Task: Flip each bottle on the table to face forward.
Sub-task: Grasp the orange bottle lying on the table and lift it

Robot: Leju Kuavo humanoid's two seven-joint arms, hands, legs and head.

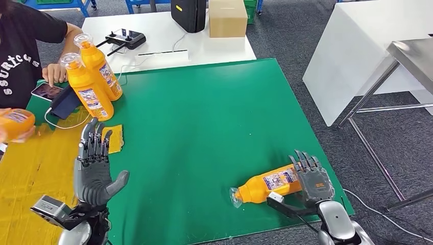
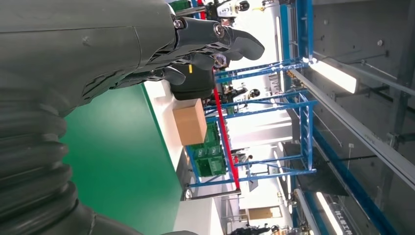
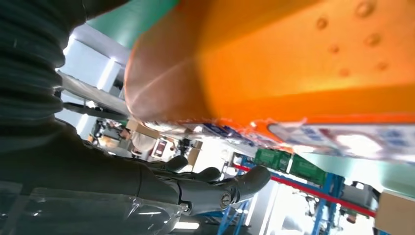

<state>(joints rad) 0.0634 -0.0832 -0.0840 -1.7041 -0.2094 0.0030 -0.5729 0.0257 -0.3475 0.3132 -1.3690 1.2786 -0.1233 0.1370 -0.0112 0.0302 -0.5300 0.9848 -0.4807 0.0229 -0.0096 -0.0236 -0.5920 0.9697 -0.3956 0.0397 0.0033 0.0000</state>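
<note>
An orange bottle [image 1: 265, 185] lies on its side on the green mat [image 1: 204, 112] near the front right corner, its clear cap pointing left. My right hand [image 1: 312, 179] lies with straight fingers over the bottle's base end, not closed around it. In the right wrist view the bottle [image 3: 293, 63] sits close against the outstretched fingers [image 3: 215, 188]. Two more orange bottles [image 1: 88, 89] [image 1: 102, 66] stand upright at the mat's far left. My left hand [image 1: 94, 171] hovers open at the mat's left edge, holding nothing; the left wrist view shows its fingers [image 2: 215, 41] spread in the air.
A person at the left holds another orange bottle [image 1: 15, 124], with a phone [image 1: 47, 92] and a dark pouch [image 1: 65, 104] beside them. A yellow cloth [image 1: 115, 138] lies by my left hand. A controller [image 1: 125, 37] and a cardboard box [image 1: 227, 18] sit on the white table behind.
</note>
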